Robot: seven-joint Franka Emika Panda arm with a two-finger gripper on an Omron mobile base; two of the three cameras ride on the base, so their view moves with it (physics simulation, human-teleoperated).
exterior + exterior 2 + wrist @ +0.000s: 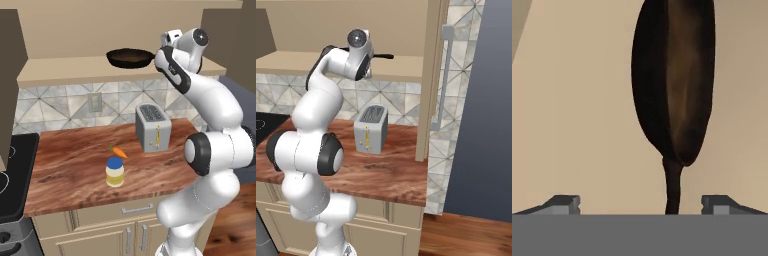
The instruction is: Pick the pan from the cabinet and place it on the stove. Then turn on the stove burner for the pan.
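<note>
A: The claw [641, 202] is spread wide and pinching nothing; the handle [673, 185] of the pan [674, 82] runs up between its two fingertips [562, 204], nearer the right one.

B: And the big pieces?

A: The cabinet [60, 75] shelf carries the pan at twelve o'clock above the tabletop [75, 165]. The stove [15, 170] lies at nine o'clock. The toaster [153, 127] stands at the tabletop's one o'clock, the jar [115, 172] and the carrot [118, 151] near its centre.

B: How to grip well?

A: I'd judge: centre the handle between the fingertips, advance slightly, close firmly, then lift level before drawing it out.
</note>
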